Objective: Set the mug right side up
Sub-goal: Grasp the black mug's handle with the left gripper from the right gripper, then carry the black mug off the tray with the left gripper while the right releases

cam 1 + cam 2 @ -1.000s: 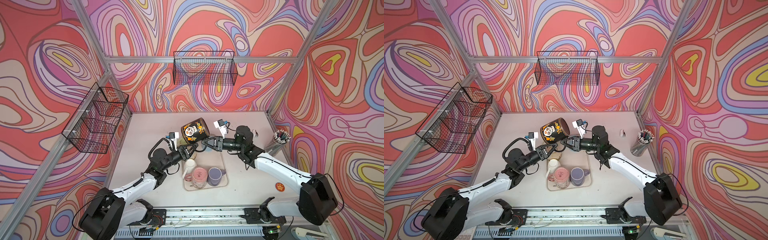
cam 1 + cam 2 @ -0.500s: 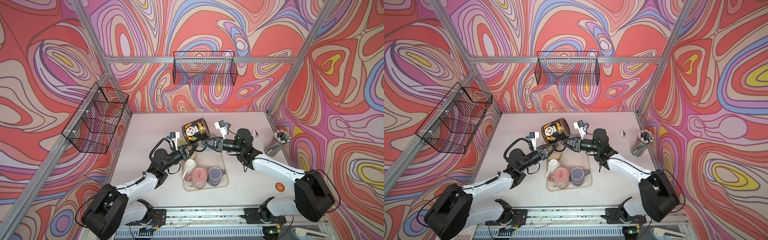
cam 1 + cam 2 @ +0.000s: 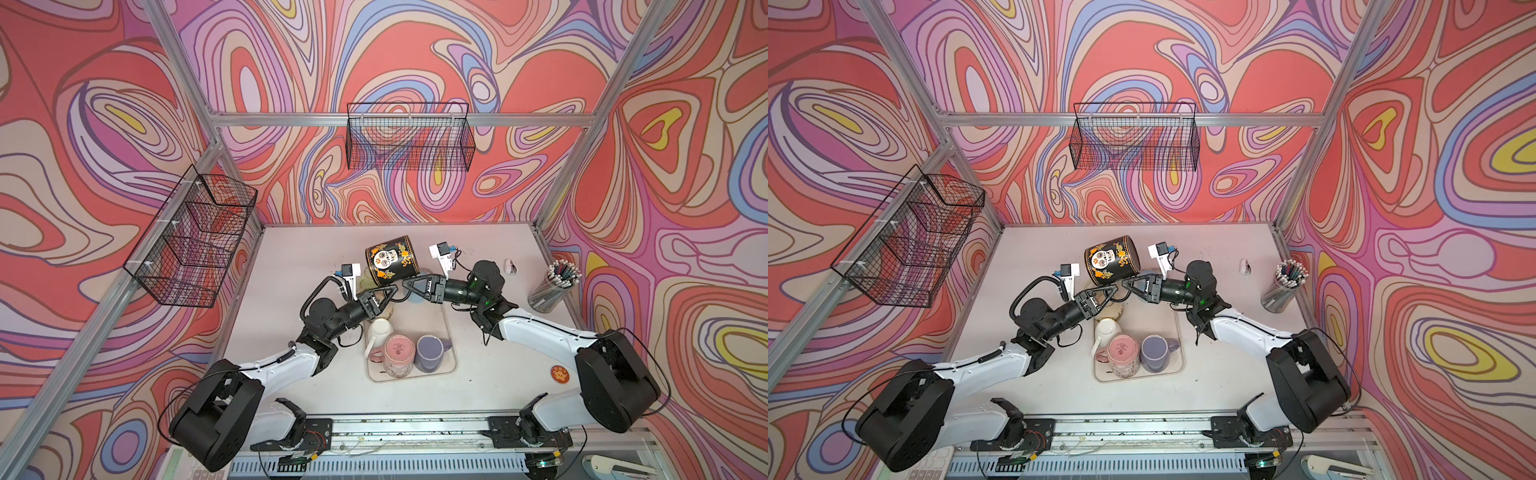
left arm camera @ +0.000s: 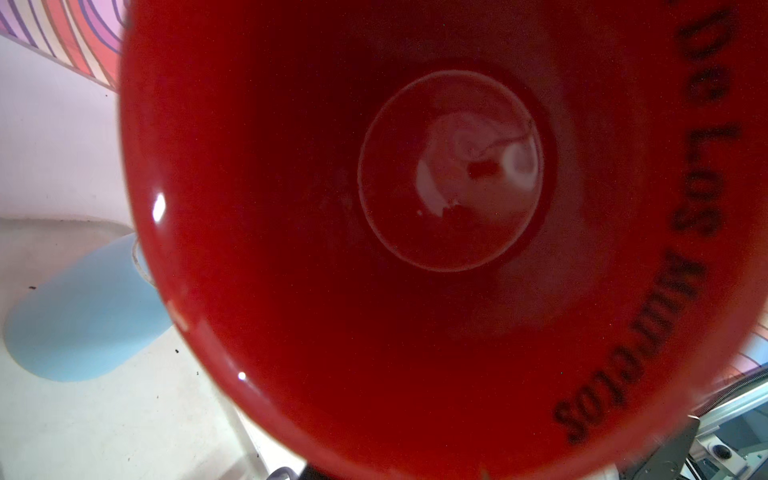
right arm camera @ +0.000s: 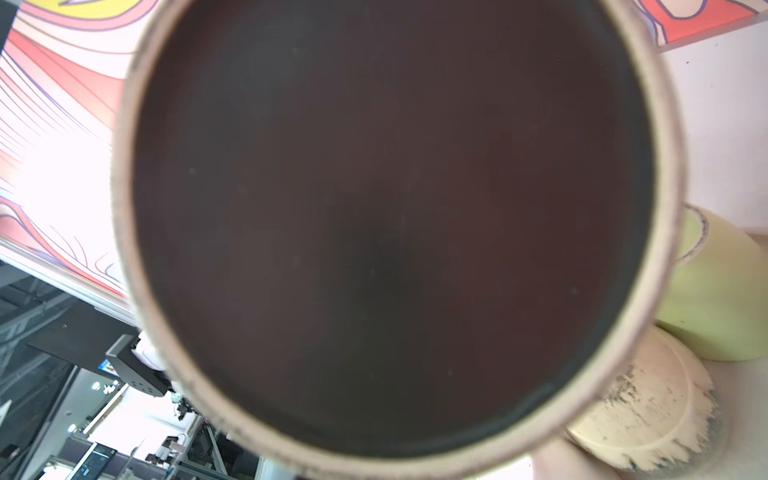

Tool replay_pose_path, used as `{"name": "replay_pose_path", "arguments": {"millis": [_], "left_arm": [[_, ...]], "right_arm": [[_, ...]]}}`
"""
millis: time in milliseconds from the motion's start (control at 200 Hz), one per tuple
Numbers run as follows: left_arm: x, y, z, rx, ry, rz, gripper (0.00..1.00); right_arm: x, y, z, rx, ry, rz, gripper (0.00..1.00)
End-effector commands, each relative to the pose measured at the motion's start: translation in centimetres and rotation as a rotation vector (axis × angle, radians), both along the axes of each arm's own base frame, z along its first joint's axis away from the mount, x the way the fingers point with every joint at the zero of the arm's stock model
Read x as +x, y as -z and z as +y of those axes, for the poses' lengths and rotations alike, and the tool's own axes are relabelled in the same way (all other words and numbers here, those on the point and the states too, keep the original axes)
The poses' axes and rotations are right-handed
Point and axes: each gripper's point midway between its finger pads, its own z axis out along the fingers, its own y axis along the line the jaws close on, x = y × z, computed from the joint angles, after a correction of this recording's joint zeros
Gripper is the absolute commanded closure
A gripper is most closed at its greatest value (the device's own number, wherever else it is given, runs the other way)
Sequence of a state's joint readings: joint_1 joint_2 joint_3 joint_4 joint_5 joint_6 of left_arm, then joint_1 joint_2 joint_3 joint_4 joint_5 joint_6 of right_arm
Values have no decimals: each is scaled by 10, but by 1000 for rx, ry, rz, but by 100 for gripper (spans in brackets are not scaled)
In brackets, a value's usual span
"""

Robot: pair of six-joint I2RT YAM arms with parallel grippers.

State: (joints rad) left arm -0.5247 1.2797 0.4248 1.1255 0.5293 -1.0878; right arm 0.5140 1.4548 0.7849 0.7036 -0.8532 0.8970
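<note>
Hanging sideways by far tray (image 3: 428,320) edge, mug (image 3: 390,259); open table (image 3: 316,249) beyond.

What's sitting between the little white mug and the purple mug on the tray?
The pink ceramic mug, beside the white mug and the purple mug on the beige tray. Both top views show it.

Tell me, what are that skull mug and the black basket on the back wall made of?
The skull mug looks like glazed ceramic. Its red inside shines with bright highlights in the left wrist view, and the foot ring under it is bare, pale and matte. The basket seems to be thin metal wire, probably coated black, and the wall shows through its grid.
</note>
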Motion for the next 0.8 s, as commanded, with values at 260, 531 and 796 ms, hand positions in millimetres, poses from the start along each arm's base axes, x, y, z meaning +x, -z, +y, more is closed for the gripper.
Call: {"name": "replay_pose_path", "arguments": {"millis": [260, 531, 796], "left_arm": [[-3, -40, 14, -101, -69, -134, 100], [-4, -29, 29, -78, -152, -136, 100], [-4, -15, 45, -76, -233, -120, 100]], "right_arm": [[-7, -1, 10, 15, -52, -101, 100], [-5, 7, 10, 5, -46, -91, 80], [2, 25, 8, -78, -2, -58, 57]]}}
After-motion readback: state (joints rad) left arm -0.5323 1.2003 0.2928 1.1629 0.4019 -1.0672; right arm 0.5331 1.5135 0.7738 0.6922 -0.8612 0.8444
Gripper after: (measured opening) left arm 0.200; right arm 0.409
